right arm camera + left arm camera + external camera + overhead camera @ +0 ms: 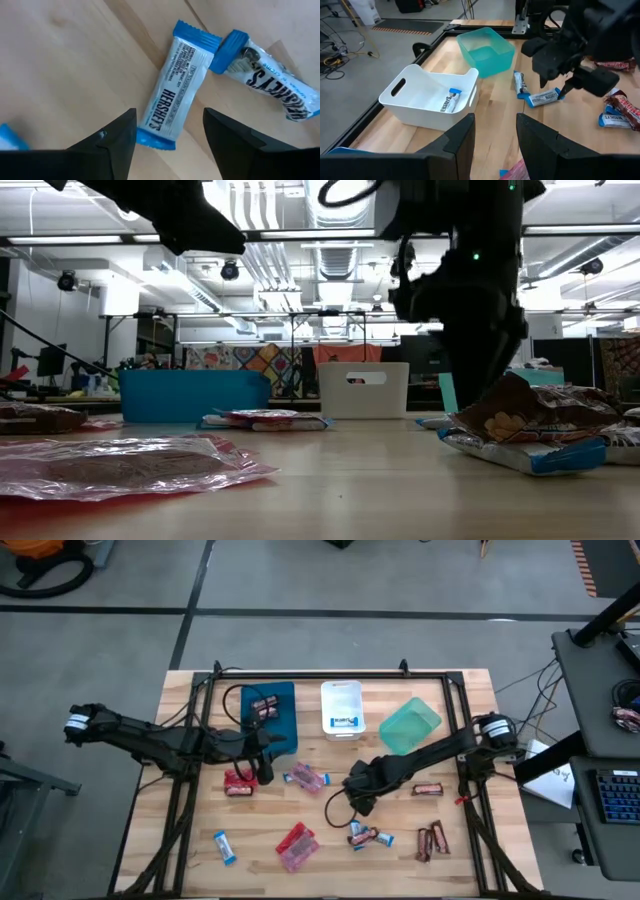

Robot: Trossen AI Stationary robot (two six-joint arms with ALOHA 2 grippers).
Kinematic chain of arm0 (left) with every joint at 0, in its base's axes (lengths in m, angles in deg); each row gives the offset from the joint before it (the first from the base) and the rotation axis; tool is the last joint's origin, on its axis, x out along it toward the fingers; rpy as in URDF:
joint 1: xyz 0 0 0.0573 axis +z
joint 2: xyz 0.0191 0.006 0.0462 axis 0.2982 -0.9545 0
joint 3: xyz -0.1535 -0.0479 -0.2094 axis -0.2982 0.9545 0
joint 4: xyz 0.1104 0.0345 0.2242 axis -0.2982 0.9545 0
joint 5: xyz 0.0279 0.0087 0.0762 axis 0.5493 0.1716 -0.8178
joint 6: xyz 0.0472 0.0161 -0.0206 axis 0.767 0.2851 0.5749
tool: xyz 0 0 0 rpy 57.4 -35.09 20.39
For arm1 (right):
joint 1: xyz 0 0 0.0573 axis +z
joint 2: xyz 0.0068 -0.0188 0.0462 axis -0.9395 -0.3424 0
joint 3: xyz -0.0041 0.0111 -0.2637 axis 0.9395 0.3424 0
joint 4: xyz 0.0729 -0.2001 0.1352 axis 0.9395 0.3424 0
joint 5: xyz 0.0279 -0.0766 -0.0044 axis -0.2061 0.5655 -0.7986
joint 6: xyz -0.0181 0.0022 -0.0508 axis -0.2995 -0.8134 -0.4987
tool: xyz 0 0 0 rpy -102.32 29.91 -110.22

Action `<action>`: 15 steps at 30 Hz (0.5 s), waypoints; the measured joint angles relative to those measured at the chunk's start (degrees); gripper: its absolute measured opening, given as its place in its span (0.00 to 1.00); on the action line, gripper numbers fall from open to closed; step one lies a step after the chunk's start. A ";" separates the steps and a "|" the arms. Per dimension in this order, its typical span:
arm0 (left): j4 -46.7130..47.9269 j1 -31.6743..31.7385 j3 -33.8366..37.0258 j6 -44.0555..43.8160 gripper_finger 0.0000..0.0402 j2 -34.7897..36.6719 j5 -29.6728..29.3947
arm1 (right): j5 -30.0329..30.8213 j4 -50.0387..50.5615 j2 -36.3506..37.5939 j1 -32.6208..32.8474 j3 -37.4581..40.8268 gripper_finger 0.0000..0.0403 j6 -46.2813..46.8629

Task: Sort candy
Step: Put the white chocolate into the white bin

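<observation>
While the left gripper (265,775) is held spread and empty beside the blue tray (285,710), the right gripper (167,132) is poised with fingers parted over a blue-and-white bar (175,107), nothing grasped. A second blue-and-white bar (267,77) is seen touching the first at its end, so both could be caught or nudged if the fingers close off-centre. Three trays are counted: blue, white (341,707), green (410,724). About a dozen candy pieces appear scattered; the exact count cannot be told.

Blue-and-white bar (176,85), lying between the right hand's fingers: "HERSHEY'S". Second blue-and-white bar (272,82), just beside it, touching end to end: "HERSHEY'S", partly readable.
</observation>
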 joint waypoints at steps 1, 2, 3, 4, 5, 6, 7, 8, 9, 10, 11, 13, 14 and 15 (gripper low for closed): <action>0.00 0.00 0.00 0.00 0.32 0.00 0.00 | -0.02 0.00 -0.54 -0.16 0.00 0.56 0.23; 0.00 0.00 0.00 0.00 0.32 0.00 0.00 | 0.02 0.00 -1.14 -0.22 0.00 0.56 0.28; 0.00 0.00 0.00 0.00 0.32 0.00 0.00 | 0.03 -0.01 -1.71 -0.37 0.00 0.56 0.28; 0.00 0.00 0.00 0.00 0.32 0.00 0.00 | 0.04 -0.05 -2.32 -0.52 0.00 0.56 0.26; 0.00 0.00 0.00 0.00 0.32 0.00 0.00 | -0.08 -0.14 -2.77 -0.56 -0.01 0.56 0.26; 0.00 0.00 0.00 0.00 0.32 0.00 0.00 | -0.08 -0.27 -3.02 -0.64 -0.04 0.56 0.15; 0.00 0.00 0.02 -0.01 0.32 0.00 -0.01 | -0.09 -0.24 -3.28 -0.67 -0.05 0.55 -0.05; 0.00 0.01 0.02 0.00 0.32 0.00 0.00 | -0.09 -0.39 -3.36 -0.65 -0.13 0.53 -0.31; 0.00 0.02 0.02 -0.01 0.32 0.00 0.00 | -0.09 -0.37 -3.36 -0.65 -0.09 0.51 -0.30; -0.01 0.02 0.02 -0.01 0.32 0.00 -0.01 | -0.17 -0.43 -3.35 -0.67 -0.09 0.49 -0.31; -0.01 0.04 0.02 -0.02 0.32 0.00 -0.02 | -0.17 -0.44 -3.19 -0.66 -0.06 0.47 -0.31; -0.02 0.04 0.02 -0.02 0.32 0.00 -0.17 | -0.20 -0.49 -2.78 -0.65 0.01 0.41 -0.26; 0.00 0.04 0.04 -0.02 0.32 0.00 -0.66 | -0.16 -0.48 -2.56 -0.66 0.03 0.38 -0.28; -0.02 0.04 0.04 -0.02 0.32 0.00 -1.14 | -0.09 -0.32 -2.35 -0.67 0.10 0.34 -0.33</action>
